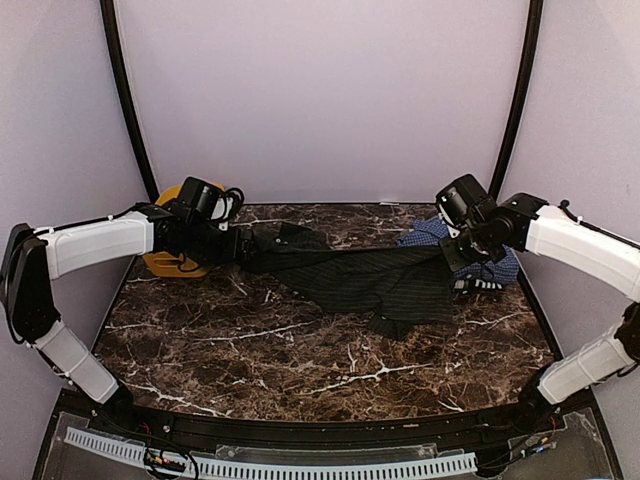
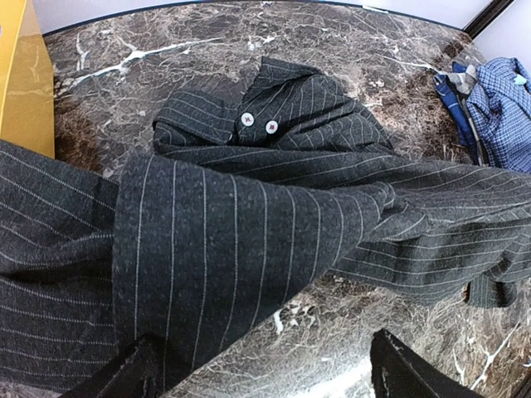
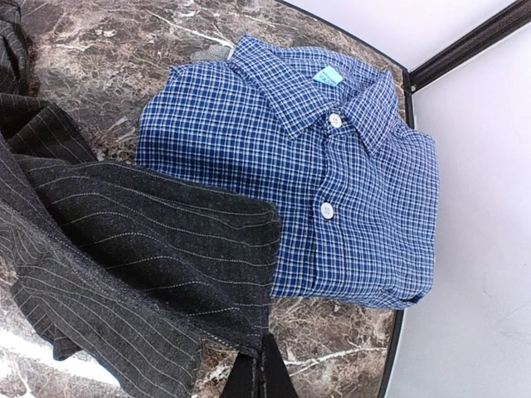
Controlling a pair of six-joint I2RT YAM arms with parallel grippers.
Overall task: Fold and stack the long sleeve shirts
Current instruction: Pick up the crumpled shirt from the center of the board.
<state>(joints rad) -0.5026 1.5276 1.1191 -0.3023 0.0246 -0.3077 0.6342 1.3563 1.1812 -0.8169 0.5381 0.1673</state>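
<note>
The black pinstriped shirt hangs stretched across the back of the table between my two grippers. My left gripper is at its left end. In the left wrist view the jaws stand wide apart, with the black shirt draped over the left finger. My right gripper is shut on the shirt's right edge, and its fingertips pinch the black cloth. The blue checked shirt lies folded with its collar up at the back right, just beyond my right gripper.
A yellow basket stands at the back left, beside my left arm; its wall also shows in the left wrist view. The marble table ends at a black rim close to the blue shirt.
</note>
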